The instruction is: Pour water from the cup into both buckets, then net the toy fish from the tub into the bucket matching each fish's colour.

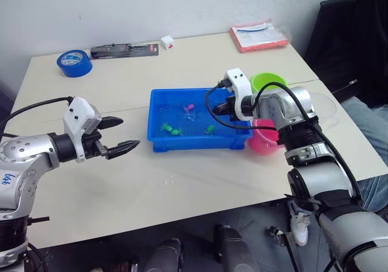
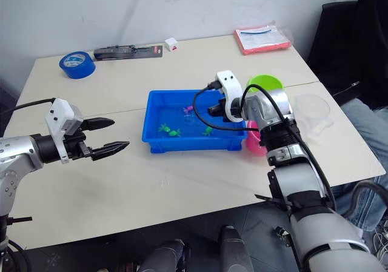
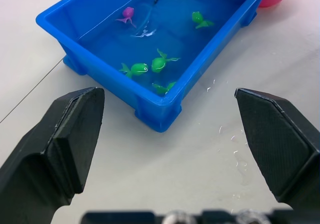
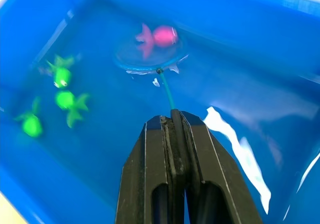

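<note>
centrally, the tub [image 1: 159, 140] rests on the pale counter [image 1: 182, 187], part-filled with water. the net [image 4: 148, 54] lies submerged in it, its hoop directly under a pink fish [image 4: 159, 37], its thin handle running back to the right gripper [image 4: 173, 118], whose jaws are pressed together on that handle. three green fish [image 4: 68, 103] sit in a loose cluster apart from the net; a fourth green fish [image 3: 200, 19] floats nearer the tub's end beside the buckets. the left gripper [image 1: 120, 134] hovers above bare counter just off the tub's left side, its jaws spread wide with nothing between them. the pink bucket [image 1: 264, 137] stands just beside the tub's right end, partly covered by the right arm; the green bucket [image 1: 268, 80] stands behind it, farther from the robot. the clear cup [image 2: 313, 111] sits on the counter to the right of the buckets, near the counter's right edge. small water droplets [image 3: 235, 149] dot the counter near the tub's corner. along the far side of the counter lie a roll of blue tape [image 1: 75, 62], a black tool in red-trimmed packaging [image 1: 124, 50], a small white box [image 1: 167, 42] and a red-edged packet [image 1: 259, 36].
</note>
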Robot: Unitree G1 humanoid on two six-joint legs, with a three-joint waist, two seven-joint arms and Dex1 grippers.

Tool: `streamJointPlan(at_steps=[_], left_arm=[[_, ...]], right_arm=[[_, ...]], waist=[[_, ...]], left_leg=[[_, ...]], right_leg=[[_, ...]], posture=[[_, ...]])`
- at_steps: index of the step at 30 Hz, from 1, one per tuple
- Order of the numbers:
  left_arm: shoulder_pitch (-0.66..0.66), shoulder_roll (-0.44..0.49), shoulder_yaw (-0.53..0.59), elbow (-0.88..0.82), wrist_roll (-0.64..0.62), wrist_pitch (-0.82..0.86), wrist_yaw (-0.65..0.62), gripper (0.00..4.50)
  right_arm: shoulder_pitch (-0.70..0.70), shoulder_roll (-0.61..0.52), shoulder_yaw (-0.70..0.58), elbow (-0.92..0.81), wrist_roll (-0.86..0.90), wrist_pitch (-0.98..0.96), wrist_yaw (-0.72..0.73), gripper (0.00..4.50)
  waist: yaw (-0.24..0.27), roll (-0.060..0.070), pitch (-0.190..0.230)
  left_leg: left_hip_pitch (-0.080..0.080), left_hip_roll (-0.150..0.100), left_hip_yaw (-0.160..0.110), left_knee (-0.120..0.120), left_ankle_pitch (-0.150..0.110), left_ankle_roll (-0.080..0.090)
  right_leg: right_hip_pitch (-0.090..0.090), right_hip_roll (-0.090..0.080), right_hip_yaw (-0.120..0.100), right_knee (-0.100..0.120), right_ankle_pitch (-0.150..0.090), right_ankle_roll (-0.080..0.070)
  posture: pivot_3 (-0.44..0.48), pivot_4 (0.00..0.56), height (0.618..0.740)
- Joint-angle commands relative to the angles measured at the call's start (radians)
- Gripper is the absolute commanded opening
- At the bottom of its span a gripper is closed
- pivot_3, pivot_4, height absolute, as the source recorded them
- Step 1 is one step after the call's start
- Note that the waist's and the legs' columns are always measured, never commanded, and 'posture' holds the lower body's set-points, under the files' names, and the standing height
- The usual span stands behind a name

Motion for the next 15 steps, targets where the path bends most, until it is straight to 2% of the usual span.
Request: streamJointPlan(at_steps=[1, 10, 15], left_arm=[[-0.017, -0.002, 0.008, -0.021, -0.014, -0.018, 0.002, 4.50], [-0.032, -0.004, -0.008, -0.004, -0.019, -0.044, -0.031, 4.50], [-0.044, -0.013, -0.019, 0.009, -0.023, -0.065, -0.050, 4.50]], right_arm=[[0.013, -0.017, -0.041, -0.109, 0.015, 0.022, -0.006, 0.78], [0.149, -0.073, -0.045, -0.379, 0.071, 0.127, 0.032, 0.78], [0.257, -0.108, -0.079, -0.542, 0.117, 0.118, 0.045, 0.78]], waist=[[0.001, 0.000, 0.000], [0.006, 0.000, 0.000], [0.008, 0.000, 0.000]], left_leg=[[0.000, 0.000, 0.000, 0.000, 0.000, 0.000], [0.000, 0.000, 0.000, 0.000, 0.000, 0.000], [0.000, 0.000, 0.000, 0.000, 0.000, 0.000]], right_leg=[[0.000, 0.000, 0.000, 0.000, 0.000, 0.000], [0.000, 0.000, 0.000, 0.000, 0.000, 0.000], [0.000, 0.000, 0.000, 0.000, 0.000, 0.000]], posture=[[0.000, 0.150, 0.740], [0.000, 0.150, 0.740], [0.000, 0.150, 0.740]])
